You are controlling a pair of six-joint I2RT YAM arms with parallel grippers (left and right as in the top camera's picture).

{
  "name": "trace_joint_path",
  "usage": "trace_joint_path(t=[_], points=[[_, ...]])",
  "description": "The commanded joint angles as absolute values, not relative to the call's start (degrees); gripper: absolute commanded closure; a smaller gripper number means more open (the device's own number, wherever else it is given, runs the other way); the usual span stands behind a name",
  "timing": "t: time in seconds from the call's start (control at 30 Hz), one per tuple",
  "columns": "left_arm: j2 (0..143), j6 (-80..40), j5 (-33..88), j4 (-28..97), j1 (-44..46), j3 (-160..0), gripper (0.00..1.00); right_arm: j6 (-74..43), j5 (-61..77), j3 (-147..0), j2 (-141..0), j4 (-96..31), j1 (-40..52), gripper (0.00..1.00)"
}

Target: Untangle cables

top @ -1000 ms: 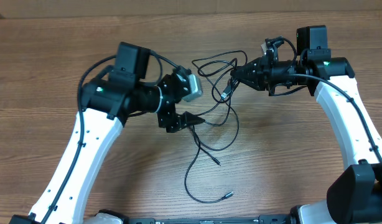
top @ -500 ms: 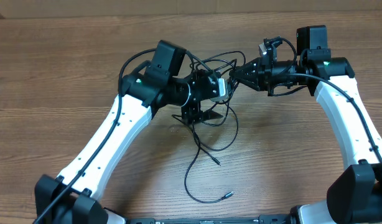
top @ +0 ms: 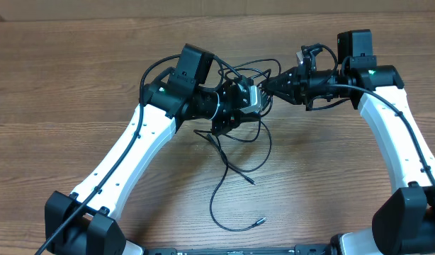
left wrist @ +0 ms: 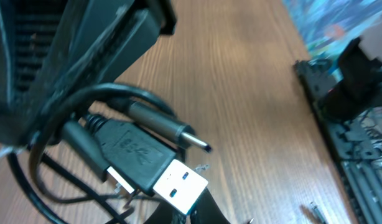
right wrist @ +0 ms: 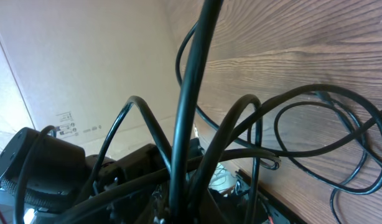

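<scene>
The cables (top: pixel 247 71) form a black tangle at mid-table between my two grippers. Two loose ends trail toward the front, one ending in a small plug (top: pixel 260 222). My left gripper (top: pixel 230 122) is pushed into the tangle from the left. In the left wrist view its fingers (left wrist: pixel 206 211) are shut right at the silver tip of a USB plug (left wrist: pixel 178 182), with a black barrel plug (left wrist: pixel 172 129) beside it. My right gripper (top: pixel 268 86) is shut on a bunch of strands from the right. Those strands (right wrist: pixel 197 93) run straight up out of its jaws (right wrist: pixel 194 199) and hide the fingers.
The wooden table (top: pixel 345 170) carries the slack loops. A cardboard wall (right wrist: pixel 85 74) stands along the far edge. The right arm's black gripper body (left wrist: pixel 359 93) sits close to my left wrist. The grippers are a short gap apart.
My left arm swung right into the tangle, and its gripper went from open to shut at the USB plug. The right arm stayed put, still shut.
</scene>
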State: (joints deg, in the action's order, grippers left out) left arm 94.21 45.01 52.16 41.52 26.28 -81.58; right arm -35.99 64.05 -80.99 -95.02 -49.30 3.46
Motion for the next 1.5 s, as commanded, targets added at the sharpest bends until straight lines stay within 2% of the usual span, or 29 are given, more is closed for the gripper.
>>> trace_joint_path(t=[0.0,0.1,0.13,0.17,0.4,0.67,0.7,0.87,0.97,1.0,1.07,1.2,1.37,1.47], points=[[94.3,44.1,57.5,41.5,26.7,-81.9,0.96,-35.9,63.1,-81.4,-95.2,-49.1,3.4,0.96],[94.3,44.1,57.1,42.0,26.7,-81.9,0.91,-36.7,64.9,-81.4,-95.2,-48.9,3.4,0.96],[94.3,44.1,56.7,42.2,26.7,-81.9,0.83,-37.8,66.2,-81.4,-95.2,-48.7,3.4,0.96],[94.3,44.2,56.5,42.1,26.7,-81.9,0.71,-38.8,68.0,-81.4,-95.2,-48.1,3.4,0.96],[94.3,44.9,54.5,40.1,26.7,-81.9,0.6,-44.9,73.8,-81.4,-95.2,-45.2,3.4,0.96],[94.3,45.0,50.7,34.4,26.7,-81.9,0.51,-45.2,75.9,-81.4,-95.2,-45.1,3.4,0.96],[94.3,45.0,50.7,34.0,26.7,-81.9,0.47,-45.2,77.4,-81.4,-95.2,-44.6,3.4,0.96],[94.4,45.0,50.6,33.6,27.3,-81.9,0.45,-45.2,80.1,-81.4,-95.2,-43.9,3.4,0.96],[94.4,44.9,50.7,33.6,27.9,-81.9,0.46,-45.2,80.7,-81.4,-95.2,-43.9,3.4,0.96],[94.4,44.9,50.7,33.6,28.6,-81.9,0.54,-45.2,81.2,-81.4,-95.2,-43.7,3.4,0.96],[94.4,44.8,50.8,33.6,30.3,-81.9,0.63,-45.2,81.1,-81.4,-95.2,-43.7,3.4,0.96],[94.4,43.5,46.4,33.6,33.5,-81.9,0.96,-45.2,81.1,-81.4,-95.2,-43.5,3.4,0.96],[94.2,32.8,44.4,33.6,33.5,-81.9,0.96,-45.2,76.0,-81.4,-95.2,-43.5,3.4,0.96],[92.7,31.0,45.0,33.6,33.3,-81.9,0.96,-45.2,65.5,-81.4,-95.2,-43.6,3.4,0.96]])
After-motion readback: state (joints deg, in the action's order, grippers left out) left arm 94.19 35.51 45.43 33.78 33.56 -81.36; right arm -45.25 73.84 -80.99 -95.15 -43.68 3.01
